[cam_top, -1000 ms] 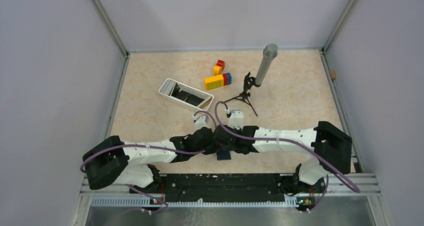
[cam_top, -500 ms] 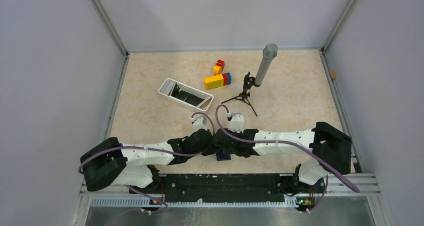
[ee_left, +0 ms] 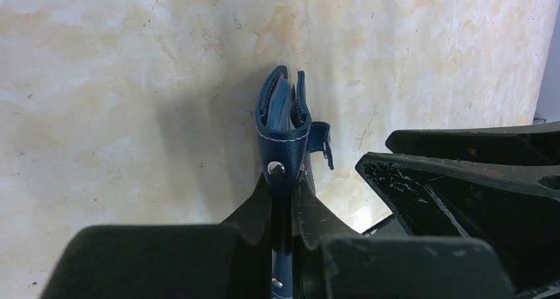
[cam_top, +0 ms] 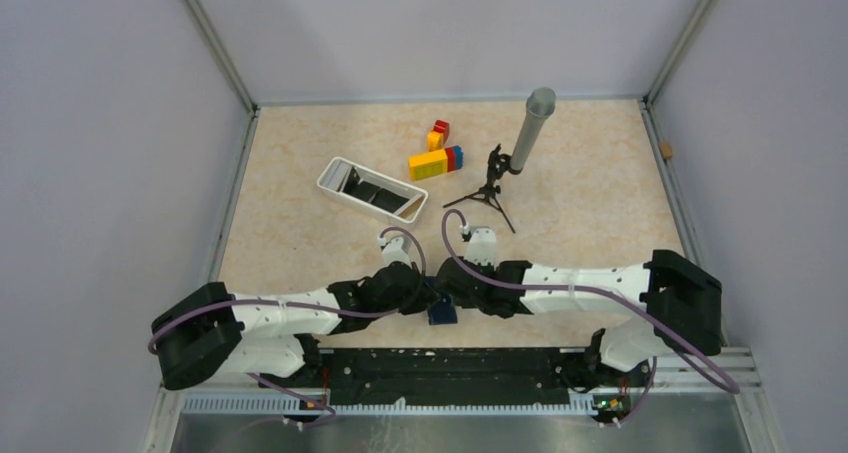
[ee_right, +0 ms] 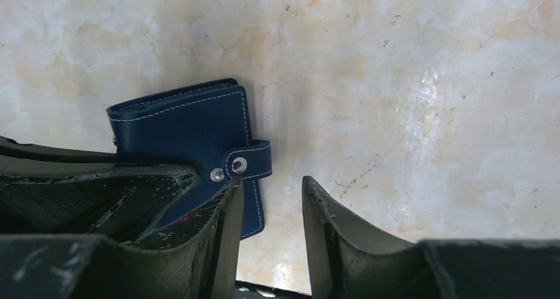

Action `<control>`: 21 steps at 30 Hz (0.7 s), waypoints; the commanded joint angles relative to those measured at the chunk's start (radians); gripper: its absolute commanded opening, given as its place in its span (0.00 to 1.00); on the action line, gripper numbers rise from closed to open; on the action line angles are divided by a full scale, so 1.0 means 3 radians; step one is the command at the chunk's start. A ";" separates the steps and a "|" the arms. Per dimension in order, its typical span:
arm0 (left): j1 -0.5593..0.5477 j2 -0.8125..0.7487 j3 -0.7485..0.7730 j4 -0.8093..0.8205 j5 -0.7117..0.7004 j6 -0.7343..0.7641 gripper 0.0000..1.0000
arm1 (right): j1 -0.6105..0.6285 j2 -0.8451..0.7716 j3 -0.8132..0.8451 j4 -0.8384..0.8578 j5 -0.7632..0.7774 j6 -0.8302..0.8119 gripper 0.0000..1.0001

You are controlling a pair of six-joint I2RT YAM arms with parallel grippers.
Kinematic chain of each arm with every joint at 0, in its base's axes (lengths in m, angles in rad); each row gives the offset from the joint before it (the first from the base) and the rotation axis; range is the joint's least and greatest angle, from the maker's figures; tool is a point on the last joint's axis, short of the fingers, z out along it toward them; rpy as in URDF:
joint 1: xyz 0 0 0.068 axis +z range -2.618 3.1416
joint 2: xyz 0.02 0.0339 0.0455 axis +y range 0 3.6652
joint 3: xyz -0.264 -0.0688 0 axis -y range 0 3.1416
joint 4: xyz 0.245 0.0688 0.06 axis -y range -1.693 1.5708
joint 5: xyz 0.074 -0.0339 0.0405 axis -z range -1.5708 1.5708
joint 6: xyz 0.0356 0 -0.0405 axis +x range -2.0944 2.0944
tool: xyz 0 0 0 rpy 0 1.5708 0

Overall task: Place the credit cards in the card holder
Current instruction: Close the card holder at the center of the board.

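Note:
The navy card holder (cam_top: 441,313) is near the table's front edge, between the two wrists. My left gripper (ee_left: 282,188) is shut on the card holder (ee_left: 282,124), which stands edge-on, folded but slightly gaping at its far end. In the right wrist view the card holder (ee_right: 188,131) shows its stitched outside and snap strap (ee_right: 247,162). My right gripper (ee_right: 269,192) is open and empty, right beside the strap. Dark credit cards (cam_top: 375,193) lie in the white tray (cam_top: 335,177).
Yellow, red and blue toy blocks (cam_top: 436,159) sit behind the tray. A small black tripod (cam_top: 490,188) carrying a tilted grey cylinder (cam_top: 531,128) stands at the back right of centre. Grey walls close in the table on three sides.
Both wrists have hardly moved. The card holder stays in my left gripper at about the same spot.

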 commanded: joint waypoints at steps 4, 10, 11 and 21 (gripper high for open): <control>-0.0011 0.0135 -0.0032 -0.0537 -0.0020 0.0253 0.00 | 0.0104 0.0132 0.0269 0.0176 -0.0023 -0.0226 0.39; -0.0013 0.0168 -0.0023 -0.0524 -0.0004 0.0248 0.00 | 0.0111 0.0257 0.0311 0.0272 -0.0041 -0.0257 0.40; -0.0011 0.0165 -0.0028 -0.0526 -0.0004 0.0248 0.00 | 0.0115 0.0300 0.0329 0.0240 -0.0027 -0.0249 0.40; -0.0012 0.0162 -0.0023 -0.0551 -0.0021 0.0233 0.00 | 0.0115 0.0365 0.0389 -0.0117 0.0137 -0.0064 0.32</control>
